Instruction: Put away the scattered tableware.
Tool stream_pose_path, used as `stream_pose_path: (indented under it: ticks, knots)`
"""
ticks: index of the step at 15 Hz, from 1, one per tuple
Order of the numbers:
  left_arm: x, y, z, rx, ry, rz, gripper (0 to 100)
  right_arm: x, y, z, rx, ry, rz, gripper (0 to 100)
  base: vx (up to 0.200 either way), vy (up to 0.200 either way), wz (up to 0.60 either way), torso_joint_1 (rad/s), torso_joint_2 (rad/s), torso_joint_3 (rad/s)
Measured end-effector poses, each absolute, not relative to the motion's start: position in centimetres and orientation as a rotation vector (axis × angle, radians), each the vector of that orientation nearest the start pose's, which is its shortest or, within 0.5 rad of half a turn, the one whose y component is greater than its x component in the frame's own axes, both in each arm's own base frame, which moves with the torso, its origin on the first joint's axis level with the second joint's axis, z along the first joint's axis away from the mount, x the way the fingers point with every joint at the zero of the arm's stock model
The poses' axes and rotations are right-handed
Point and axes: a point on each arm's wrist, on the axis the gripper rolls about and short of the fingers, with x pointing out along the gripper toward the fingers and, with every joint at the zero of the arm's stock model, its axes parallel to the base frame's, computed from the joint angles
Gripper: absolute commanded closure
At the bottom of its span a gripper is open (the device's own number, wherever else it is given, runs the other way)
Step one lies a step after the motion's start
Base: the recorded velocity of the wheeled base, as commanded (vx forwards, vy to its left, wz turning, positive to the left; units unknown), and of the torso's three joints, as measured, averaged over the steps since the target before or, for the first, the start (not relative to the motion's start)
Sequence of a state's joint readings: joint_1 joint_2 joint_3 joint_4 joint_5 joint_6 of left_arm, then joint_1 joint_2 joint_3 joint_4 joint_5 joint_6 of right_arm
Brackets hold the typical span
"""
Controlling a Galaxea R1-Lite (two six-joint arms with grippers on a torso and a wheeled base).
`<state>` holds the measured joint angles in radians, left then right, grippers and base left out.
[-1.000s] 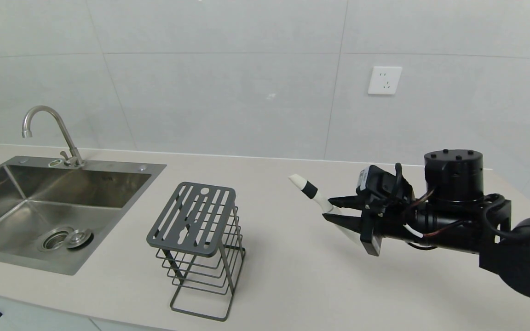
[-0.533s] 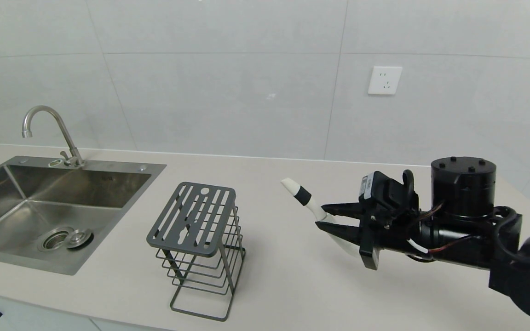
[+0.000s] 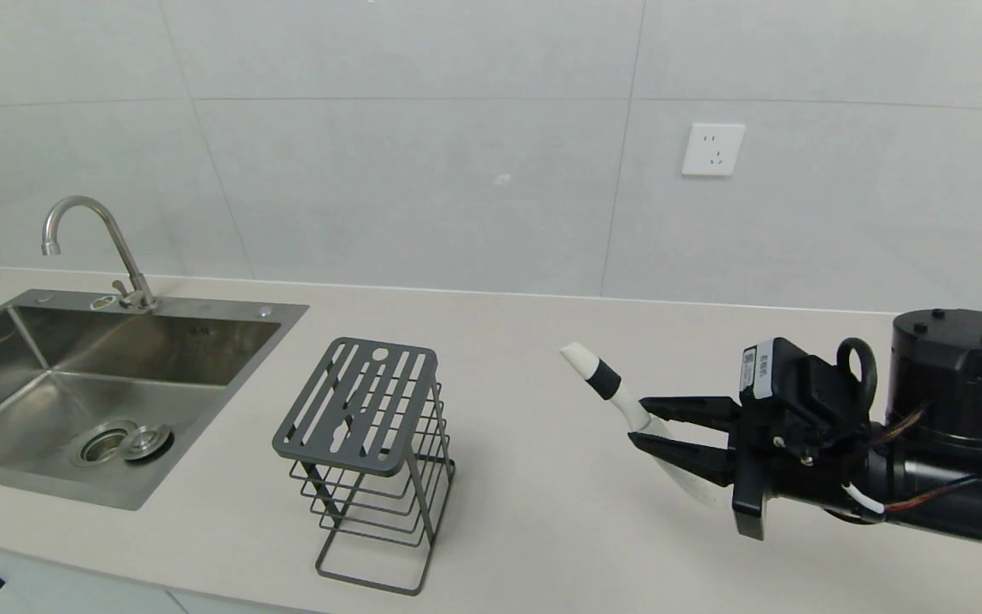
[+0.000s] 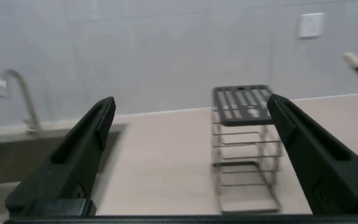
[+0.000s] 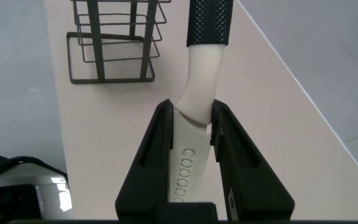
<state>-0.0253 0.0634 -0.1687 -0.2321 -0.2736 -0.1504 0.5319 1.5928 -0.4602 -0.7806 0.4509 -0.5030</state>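
**R gripper (image 3: 638, 419) holds white knife (image 3: 602, 379) over counter (image 3: 525, 512)**

The counter has the sink (image 3: 201, 300) at my left and the dark wire rack (image 3: 359, 405) near the middle. My R gripper is right of the rack, well apart from it. It is clamped on the knife's blade, w/ the handle tilted up twd the rack side. My L gripper (image 4: 190, 102) is spread wide.

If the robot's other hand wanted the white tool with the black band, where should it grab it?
On the white tool, probably the black band: it is bumpy and sticks out free beyond the right gripper, clamped where the handle meets the flat part. The open left gripper could come from the rack side, closing across the handle.
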Motion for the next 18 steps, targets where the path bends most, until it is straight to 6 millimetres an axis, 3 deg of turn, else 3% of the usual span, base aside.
stream_pose_path:
  ticks: [4,10,18]
  knots:
    - [-2.8,-0.2,17.5,-0.26,-0.233,-0.5,0,20.3,13.0,14.3,-0.471,0.1,1.038,100,0.0,0.0,0.0,0.0,0.0,0.0]
    - [0.9,-1.2,18.8,-0.126,-0.107,-0.766,0,20.4,13.0,14.4,-0.47,0.097,1.034,100,0.0,0.0,0.0,0.0,0.0,0.0]
    - [7.8,-5.9,21.5,-0.164,-0.13,-0.95,0,20.4,12.9,14.2,-0.471,0.105,1.033,100,0.0,0.0,0.0,0.0,0.0,0.0]
